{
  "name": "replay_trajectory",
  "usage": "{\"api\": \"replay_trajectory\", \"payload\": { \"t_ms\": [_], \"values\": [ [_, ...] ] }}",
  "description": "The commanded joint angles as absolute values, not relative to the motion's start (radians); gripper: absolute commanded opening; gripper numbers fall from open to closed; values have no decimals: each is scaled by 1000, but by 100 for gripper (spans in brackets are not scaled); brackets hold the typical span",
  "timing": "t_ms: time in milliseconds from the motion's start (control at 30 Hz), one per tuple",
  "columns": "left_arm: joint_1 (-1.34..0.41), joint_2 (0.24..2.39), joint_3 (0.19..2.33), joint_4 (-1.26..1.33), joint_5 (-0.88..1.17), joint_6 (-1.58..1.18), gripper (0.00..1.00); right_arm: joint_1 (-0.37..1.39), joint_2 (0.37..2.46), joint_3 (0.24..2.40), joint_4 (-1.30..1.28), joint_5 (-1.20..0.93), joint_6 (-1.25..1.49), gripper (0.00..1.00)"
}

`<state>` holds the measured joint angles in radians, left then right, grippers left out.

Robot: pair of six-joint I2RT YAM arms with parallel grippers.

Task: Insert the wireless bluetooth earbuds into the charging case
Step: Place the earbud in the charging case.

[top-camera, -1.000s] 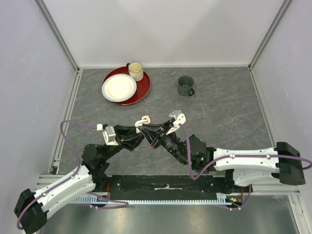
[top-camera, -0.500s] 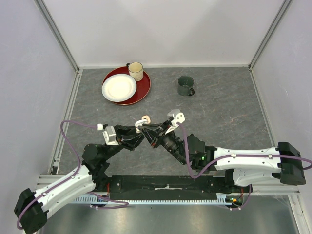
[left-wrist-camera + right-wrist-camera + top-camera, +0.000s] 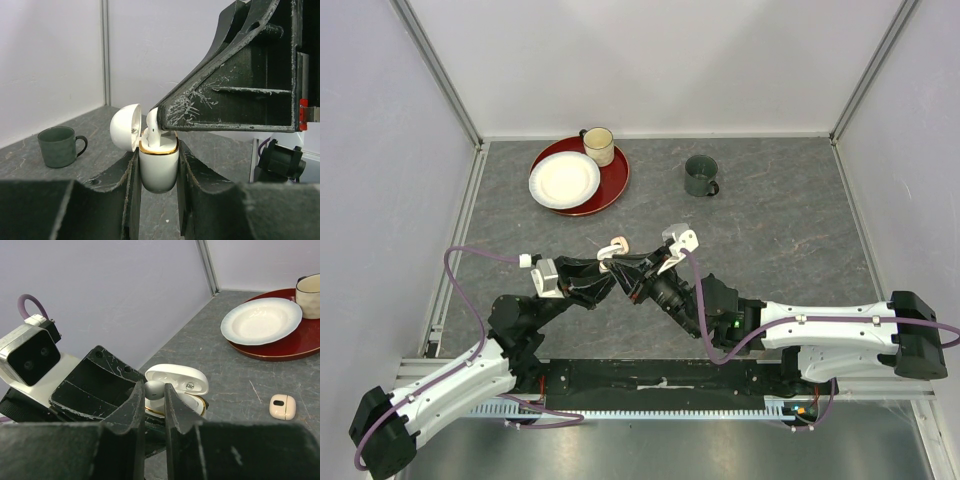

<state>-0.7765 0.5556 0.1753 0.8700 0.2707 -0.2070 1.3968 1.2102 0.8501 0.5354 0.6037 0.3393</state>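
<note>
Earbud (image 3: 154, 389), white, sits pinched in my right gripper (image 3: 154, 396) at the mouth of the case (image 3: 158, 167). My left gripper (image 3: 158, 174) clamps the case upright, lid (image 3: 124, 125) swung back. I judge this keeps its opening facing up for insertion.

I can read nothing here; the charging case (image 3: 176, 378) has a small dark mark inside its lid (too blurred).

Cream mug (image 3: 598, 146) on red tray (image 3: 616, 186)
</note>
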Motion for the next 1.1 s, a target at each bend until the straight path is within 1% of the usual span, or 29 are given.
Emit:
{"api": "replay_trajectory", "payload": {
  "t_ms": [0,233,567,600,667,767,800,867,900,1000,1033,1067],
  "values": [
    [-773,540,218,994,233,-172,2,1399,1201,876,446,653,324,21],
    [-773,535,212,988,236,-176,2,1399,1195,887,443,653,322,33],
    [-773,520,215,962,233,-175,2,1399,1174,905,488,664,281,45],
    [-773,519,213,960,233,-175,2,1397,1164,913,492,675,261,50],
    [-775,518,215,957,238,-176,2,1397,1149,919,512,692,233,54],
    [-773,515,213,948,238,-176,2,1399,1108,920,554,695,172,65],
    [-773,512,213,948,238,-176,2,1399,1089,923,558,699,161,71],
    [-773,511,213,943,239,-179,2,1397,1074,949,522,748,149,75],
    [-773,509,215,940,239,-181,2,1396,1068,965,496,774,152,80],
    [-775,508,216,933,247,-183,2,1365,1081,1073,278,795,210,87],
    [-773,505,219,928,252,-183,2,1353,1091,1109,141,782,230,87],
    [-773,505,221,919,253,-183,2,1321,1098,1170,77,772,280,88]
  ]
}}
